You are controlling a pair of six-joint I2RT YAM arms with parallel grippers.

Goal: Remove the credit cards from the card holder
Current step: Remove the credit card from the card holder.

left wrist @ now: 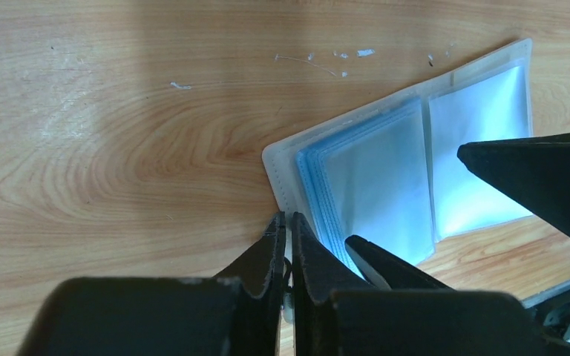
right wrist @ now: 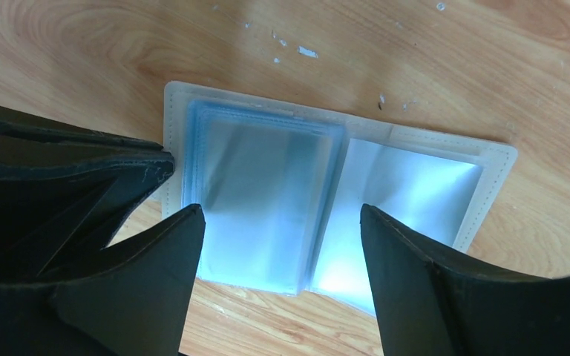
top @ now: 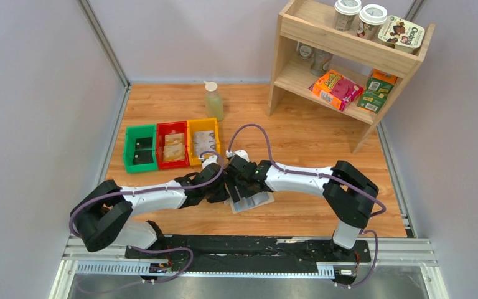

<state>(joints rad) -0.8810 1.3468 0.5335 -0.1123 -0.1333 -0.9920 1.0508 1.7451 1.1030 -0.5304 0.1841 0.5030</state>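
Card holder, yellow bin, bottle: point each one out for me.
card holder (right wrist: 408,193), right wrist view, on its right clear sleeve.
yellow bin (top: 203,122), top external view, on its far rim.
bottle (top: 213,104), top external view, on its body.

card holder (top: 253,202) on table (top: 311,212), cards (top: 174,149) seemingly in bins (top: 172,125) behind

Your white-and-black left arm (top: 155,198) reaches inward from its base, elbow folded out to the left. Your white-and-black right arm (top: 299,177) mirrors it from the other side, elbow out to the right. The two wrists meet near the middle, both angled downward. Your black two-finger left gripper (left wrist: 286,219) has its jaws pressed together, with only a thin slit between them. Your black two-finger right gripper (right wrist: 278,215) stands with its jaws spread wide. Its fingers (left wrist: 534,174) sit just beside the left gripper's closed tips.
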